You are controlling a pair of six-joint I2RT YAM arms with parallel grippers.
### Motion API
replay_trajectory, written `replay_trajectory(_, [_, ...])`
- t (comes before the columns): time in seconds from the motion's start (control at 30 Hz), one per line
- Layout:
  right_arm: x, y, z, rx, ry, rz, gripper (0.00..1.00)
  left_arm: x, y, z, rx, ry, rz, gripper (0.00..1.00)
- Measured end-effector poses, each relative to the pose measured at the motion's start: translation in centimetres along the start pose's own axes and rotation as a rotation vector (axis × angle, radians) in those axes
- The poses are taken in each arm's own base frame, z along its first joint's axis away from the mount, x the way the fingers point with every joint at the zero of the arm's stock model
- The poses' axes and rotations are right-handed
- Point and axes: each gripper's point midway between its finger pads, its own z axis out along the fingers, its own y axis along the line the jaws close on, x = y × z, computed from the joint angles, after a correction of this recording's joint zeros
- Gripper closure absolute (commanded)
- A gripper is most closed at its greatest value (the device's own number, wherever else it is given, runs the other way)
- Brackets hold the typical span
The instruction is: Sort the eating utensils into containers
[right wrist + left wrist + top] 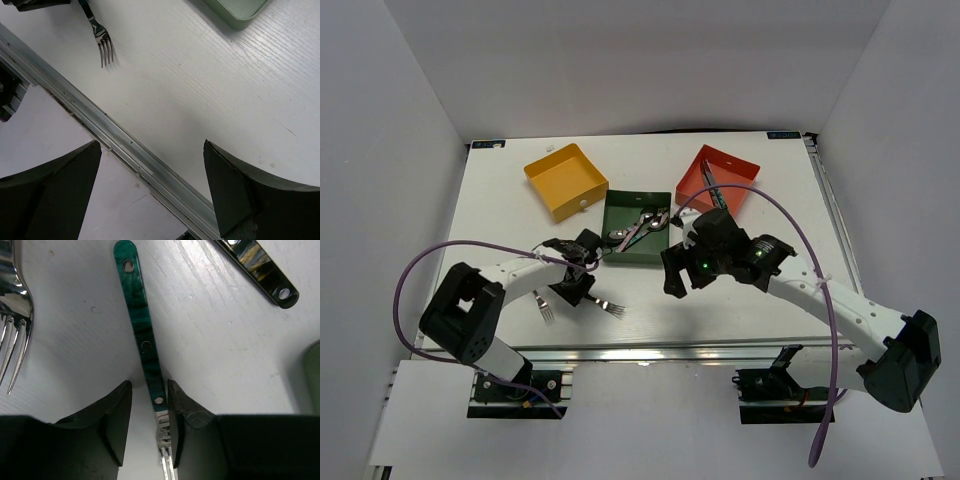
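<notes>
Pick-up step: the left hand [149, 386] stands part-open astride the teal-handled fork [145, 345] lying flat on the worktop [225, 340], not yet clamped; the right hand [151, 144] hangs wide open, empty; next, pinch the handle, lift, carry it probably to the yellow tray [560, 176].

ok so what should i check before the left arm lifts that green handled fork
1. Teal-green-handled metal fork lies inside the left gripper: ok.
2. Grip shut on it: not ok, a gap shows beside one finger.
3. Second metal fork apart from that gripper: ok.
4. Right gripper open, holding nothing, off to the side: ok.
5. Which tray takes forks: cannot tell; the dark green square tray appears to hold spoons.
</notes>
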Motion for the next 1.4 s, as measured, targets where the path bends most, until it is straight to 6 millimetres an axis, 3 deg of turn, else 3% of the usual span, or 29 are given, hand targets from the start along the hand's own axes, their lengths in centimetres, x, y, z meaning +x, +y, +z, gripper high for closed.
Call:
replay_trajectory(0.07, [0.0,0.0,-0.1,0.000,0.000,-0.003,0.13,0.1,-0.1,0.0,0.009,0.000,-0.012,0.70])
replay_trajectory(0.1, [0.0,0.0,-0.1,-0.001,-0.001,-0.005,0.13,0.2,-0.1,0.1,0.014,0.000,-0.016,0.82])
replay_trajectory(0.17, [0.0,0.1,-0.1,-0.005,-0.001,-0.006,0.13,0.4,-0.4,-0.1,0.027,0.000,-0.018,0.90])
replay_trajectory(0.2, [0.0,0.1,-0.1,-0.006,-0.001,-0.006,0.13,0.5,-0.5,-0.2,0.032,-0.002,-0.014,0.99])
replay_trajectory(0.37, [-0.1,0.2,-0.4,-0.010,-0.011,-0.008,0.13,1.1,-0.4,-1.8,0.021,-0.017,0.055,1.00])
replay_trajectory(0.43, [-0.2,0.3,-0.6,-0.012,-0.020,-0.009,0.13,0.4,-1.9,-4.1,0.047,-0.046,0.090,1.00])
replay_trajectory(0.6, [-0.5,0.4,-1.1,-0.017,-0.038,-0.011,0.12,-4.2,-8.8,-14.7,0.327,-0.183,0.067,1.00])
replay_trajectory(0.7, [-0.6,0.5,-1.3,-0.019,-0.046,-0.013,0.12,-8.6,-9.8,-20.3,0.470,-0.306,0.031,1.00])
replay_trajectory(0.8, [-0.7,0.5,-1.5,-0.021,-0.056,-0.014,0.12,-13.9,-10.7,-22.3,0.533,-0.422,0.039,1.00])
replay_trajectory(0.93, [-0.9,0.7,-2.2,-0.027,-0.080,-0.018,0.12,-21.1,-14.2,-21.4,0.488,-0.565,0.154,1.00])
replay_trajectory(1.07, [-0.4,0.7,-3.2,-0.032,-0.108,-0.017,0.12,-26.5,-17.8,-17.5,0.411,-0.610,0.291,1.00])
replay_trajectory(1.23, [1.1,0.3,-4.2,-0.005,-0.093,0.034,0.13,-32.4,-19.7,-12.5,0.343,-0.635,0.421,1.00])
replay_trajectory(1.3, [1.5,0.2,-4.5,0.004,-0.084,0.056,0.13,-34.0,-20.5,-11.4,0.329,-0.663,0.463,1.00])
replay_trajectory(1.4, [2.3,-0.2,-5.0,0.029,-0.065,0.086,0.13,-34.5,-22.0,-10.2,0.332,-0.691,0.540,1.00])
